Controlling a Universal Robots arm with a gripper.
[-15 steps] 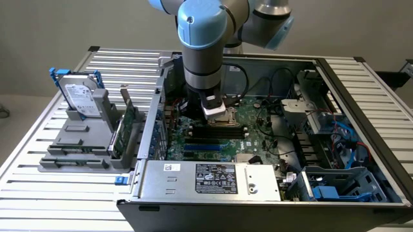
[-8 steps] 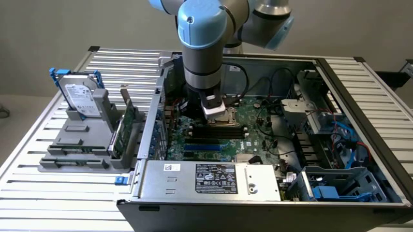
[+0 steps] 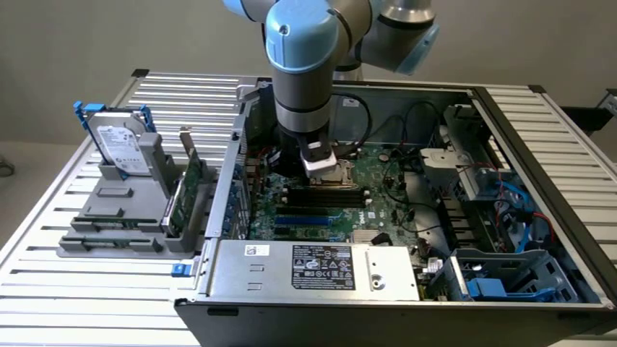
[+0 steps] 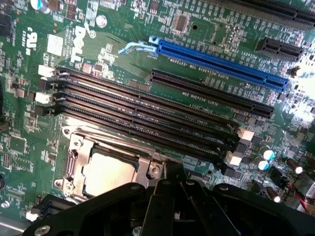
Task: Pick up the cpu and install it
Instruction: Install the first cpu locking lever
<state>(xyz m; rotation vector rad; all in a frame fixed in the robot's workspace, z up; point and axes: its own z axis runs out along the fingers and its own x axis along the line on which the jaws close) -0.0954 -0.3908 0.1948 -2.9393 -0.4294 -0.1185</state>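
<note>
Open dark computer case [image 3: 540, 152]: flat silver-grey square cpu [image 4: 109, 173] seated in metal-framed socket [image 4: 74, 162]; jaws closed, empty, beside the socket.

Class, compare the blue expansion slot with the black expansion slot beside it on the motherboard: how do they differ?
The blue slot is bright blue; the black slot is black. The blue slot is longer than the black slot and has a pale latch at one end. Both are empty, narrow and lie parallel.

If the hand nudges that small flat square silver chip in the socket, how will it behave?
The small flat square silver chip is probably rigid and light. Its smooth metal top looks slippery. Lying flat within the metal socket frame, it seems unlikely to tip or roll.
</note>
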